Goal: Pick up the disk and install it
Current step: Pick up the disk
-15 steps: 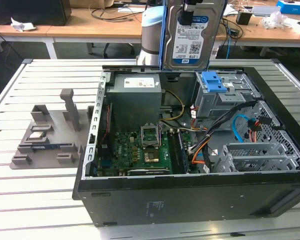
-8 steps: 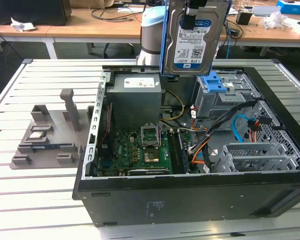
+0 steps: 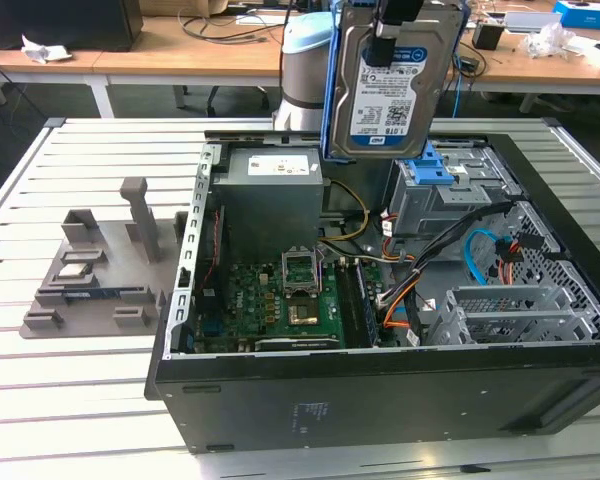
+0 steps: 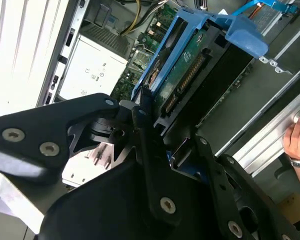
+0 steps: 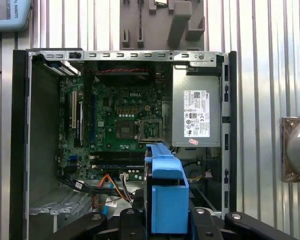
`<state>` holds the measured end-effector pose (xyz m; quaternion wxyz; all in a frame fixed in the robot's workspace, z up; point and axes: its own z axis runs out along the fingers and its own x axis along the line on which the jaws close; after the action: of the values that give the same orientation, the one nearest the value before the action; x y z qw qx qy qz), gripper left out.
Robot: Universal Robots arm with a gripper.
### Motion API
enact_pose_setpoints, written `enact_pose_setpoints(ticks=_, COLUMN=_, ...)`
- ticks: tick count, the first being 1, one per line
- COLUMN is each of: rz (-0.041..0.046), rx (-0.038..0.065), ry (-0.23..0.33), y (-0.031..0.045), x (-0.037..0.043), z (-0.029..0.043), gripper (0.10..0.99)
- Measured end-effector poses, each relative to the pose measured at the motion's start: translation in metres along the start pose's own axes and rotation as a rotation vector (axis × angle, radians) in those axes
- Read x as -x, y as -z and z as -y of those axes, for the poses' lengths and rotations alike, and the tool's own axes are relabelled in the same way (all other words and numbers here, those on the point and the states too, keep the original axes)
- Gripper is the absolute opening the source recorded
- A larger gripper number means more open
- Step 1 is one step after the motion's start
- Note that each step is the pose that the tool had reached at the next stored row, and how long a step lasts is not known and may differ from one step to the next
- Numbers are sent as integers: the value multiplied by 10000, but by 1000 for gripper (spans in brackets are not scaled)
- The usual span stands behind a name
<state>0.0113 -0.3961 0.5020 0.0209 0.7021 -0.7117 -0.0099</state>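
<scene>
Disk [image 3: 395, 85] is clear of the table, hanging upright above the computer case [image 3: 380, 390], close over the grey drive cage [image 3: 445, 205] and the fixed blue bracket [image 3: 432, 165] on top of it. The gripper [image 3: 388, 30] takes it by the upper end. In the second wrist view the jaws are drawn in narrow on the drive, with a black finger [image 4: 142, 125] bearing on a flat side, so I log the hold as secure. The label faces the exterior view and the green circuit board faces the second wrist view. I judge the on-edge hold is chosen so the drive and its blue rail [image 3: 327, 100] present a slim profile to the cage. In the first wrist view the blue rail end [image 5: 165, 200] sits over the case's cable corner, with the motherboard [image 5: 120, 120] and power supply [image 5: 196, 117] deeper in the case and well clear of it. The grey parts tray [image 3: 90, 270] lies outside the case, at the exterior view's left. A person's hand [image 4: 296, 140] is outside the case wall. Install not yet done: the drive touches nothing in the case.
</scene>
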Motion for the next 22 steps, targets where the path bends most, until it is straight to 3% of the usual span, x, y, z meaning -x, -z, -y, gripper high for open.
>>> enact_pose_setpoints(ticks=16, rz=1, rx=0, ry=-1, y=-14, x=-316, z=4, gripper=369)
enact_pose_setpoints(ticks=19, rz=0, rx=0, ry=-1, y=-19, x=-421, z=6, gripper=369)
enact_pose_setpoints(ticks=22, rz=1, rx=0, ry=-1, y=-21, x=-475, z=7, gripper=369)
